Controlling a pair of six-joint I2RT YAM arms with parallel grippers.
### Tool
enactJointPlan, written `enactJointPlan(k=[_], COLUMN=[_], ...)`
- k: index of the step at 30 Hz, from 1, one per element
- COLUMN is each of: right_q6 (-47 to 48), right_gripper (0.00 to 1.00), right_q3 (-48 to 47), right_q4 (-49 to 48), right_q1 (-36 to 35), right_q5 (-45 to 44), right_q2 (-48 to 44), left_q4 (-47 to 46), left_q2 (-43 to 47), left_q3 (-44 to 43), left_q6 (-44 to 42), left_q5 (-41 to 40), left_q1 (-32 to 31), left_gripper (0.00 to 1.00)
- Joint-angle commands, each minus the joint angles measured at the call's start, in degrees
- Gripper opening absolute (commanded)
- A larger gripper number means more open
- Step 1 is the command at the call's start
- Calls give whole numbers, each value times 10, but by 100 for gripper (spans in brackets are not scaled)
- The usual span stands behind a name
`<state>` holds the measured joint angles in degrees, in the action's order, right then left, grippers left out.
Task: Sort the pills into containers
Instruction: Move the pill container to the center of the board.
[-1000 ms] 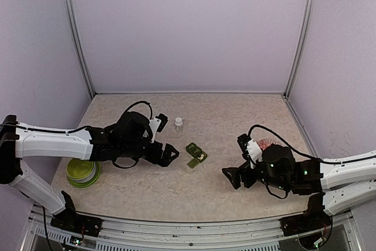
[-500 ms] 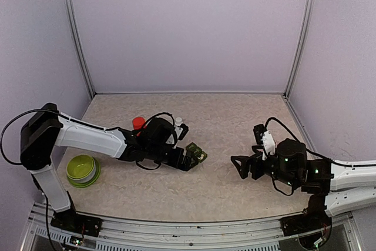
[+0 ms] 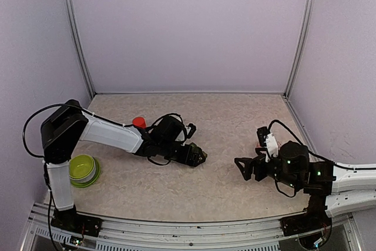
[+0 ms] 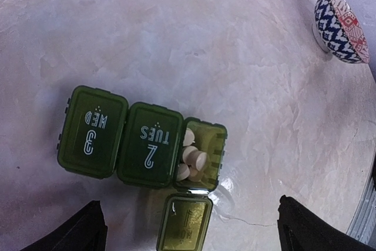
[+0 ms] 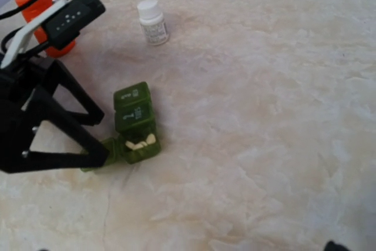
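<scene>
The dark green container strip (image 4: 123, 139) lies on the table, with lids marked "3 WED" and "2 TUES" shut. Its third compartment is open, with several white pills (image 4: 192, 160) inside and its lid (image 4: 185, 221) folded flat. My left gripper (image 4: 189, 218) is open, low over the strip, one finger on each side of the open lid, touching nothing. In the top view it (image 3: 194, 156) covers most of the strip. The strip (image 5: 135, 119) also shows in the right wrist view. My right gripper (image 3: 242, 168) is open and empty, well to the right.
A lime-green bowl (image 3: 82, 170) sits at the front left. A red bottle (image 5: 44, 4) and a small white bottle (image 5: 153, 22) stand behind the strip. A blue-and-red patterned bowl (image 4: 343, 24) sits to the right.
My left arm has reached right and forward until its gripper sits over the container strip, uncovering the red bottle. My right gripper has drifted slightly right.
</scene>
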<state>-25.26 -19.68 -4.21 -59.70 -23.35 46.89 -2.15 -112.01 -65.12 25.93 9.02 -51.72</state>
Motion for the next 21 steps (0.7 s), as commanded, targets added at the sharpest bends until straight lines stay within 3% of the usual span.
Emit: enactJointPlan(k=[1,11,21], right_q6=[-7,-7,-4], right_gripper=[100,100,100], right_q3=[8,3,-8], right_q4=[3,1,2], right_q1=[7,15,22], right_q5=[-6,-1,3], right_q2=[-9,-1,14], left_q4=[-7,10,-1], left_q2=[-26,-71,-111], left_q3=[-28,-91,-134], left_q6=[-1,-19,-45], left_q5=[16,36,118], left_q1=[9,22,19], left_gripper=[99,99,99])
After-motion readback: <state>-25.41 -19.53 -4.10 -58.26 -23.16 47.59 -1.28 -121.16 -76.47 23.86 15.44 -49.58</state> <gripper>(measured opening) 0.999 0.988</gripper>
